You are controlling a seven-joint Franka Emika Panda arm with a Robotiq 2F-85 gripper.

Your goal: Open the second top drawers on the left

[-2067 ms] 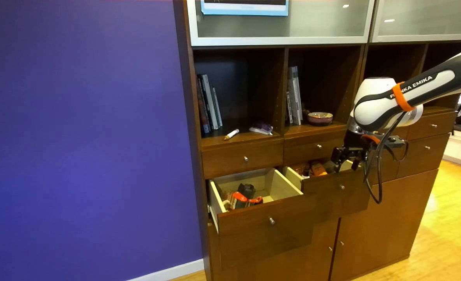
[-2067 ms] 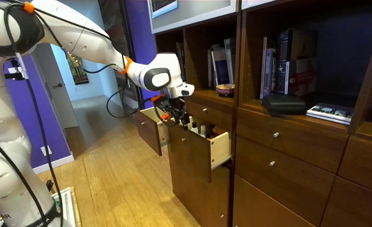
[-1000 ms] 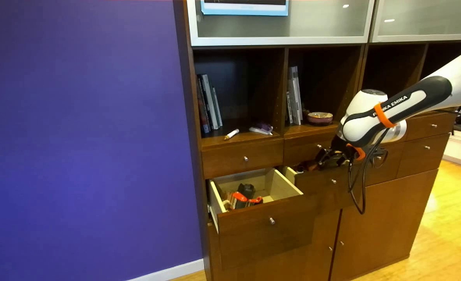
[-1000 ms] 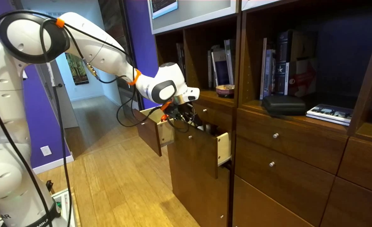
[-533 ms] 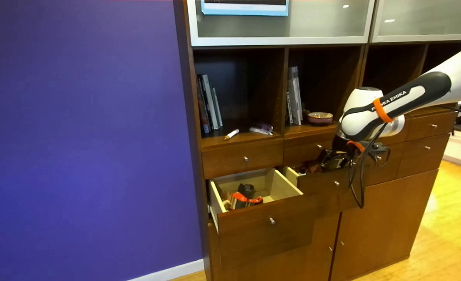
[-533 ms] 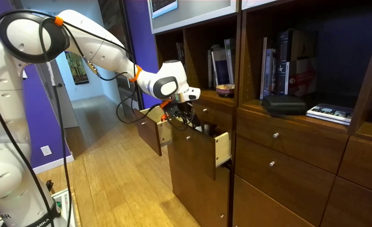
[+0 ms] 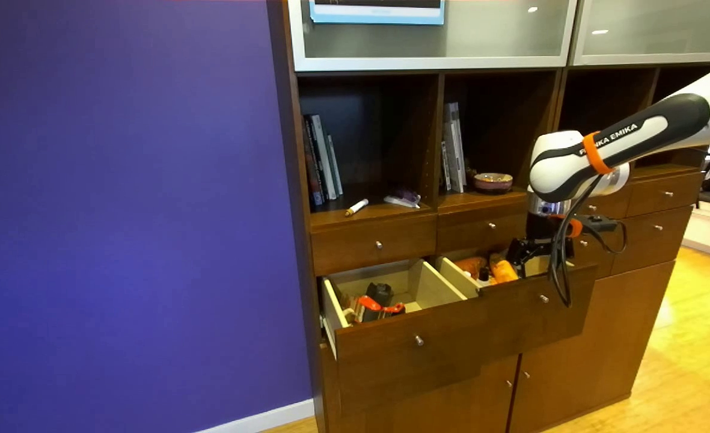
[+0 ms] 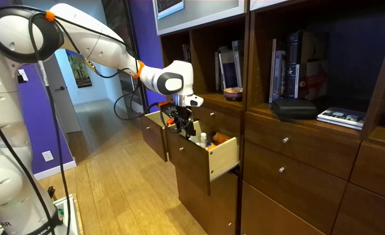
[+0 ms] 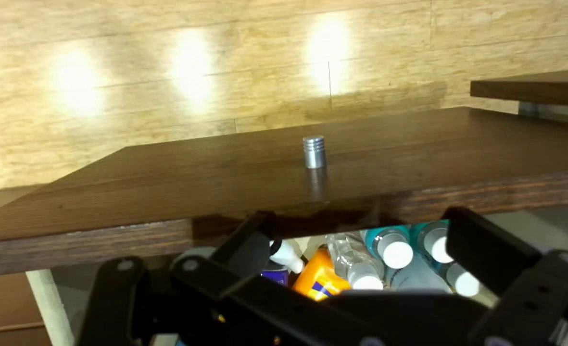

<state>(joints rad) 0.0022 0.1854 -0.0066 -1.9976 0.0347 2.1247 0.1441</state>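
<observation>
- At 9 o'clock in an exterior view: purple wall (image 7: 120, 216). No action required.
- At 5 o'clock: left drawer (image 7: 397, 364), drawn well out, pale inside exposed, left knob (image 7: 418, 340) facing outward. A black item (image 7: 380, 293) and orange-red pieces (image 7: 368, 303) lie within. This half of the task is judged complete.
- At 3 o'clock: shallow drawer (image 7: 475, 234), closed. Outside the scope of the task.
- At 4 o'clock: right drawer (image 7: 523, 319), also drawn out. Bottles (image 9: 395, 252) and an orange container (image 9: 318, 276) show inside it in the wrist view. That view places the left drawer's front further out — the right drawer may need some further pull.
- Between 3 and 4 o'clock: gripper (image 9: 360, 215), fingers (image 9: 485, 245) spread wide, nothing gripped. Fingertips sit just behind the top edge of the right drawer's front; contact with it cannot be confirmed. Right knob (image 9: 314, 153) lies clear of the fingers, at 11 o'clock from them in the wrist view.
- Between 2 and 3 o'clock: arm (image 7: 655, 132). Left to do, as judged: draw the right drawer level with the left drawer if required — then lift the gripper clear.
</observation>
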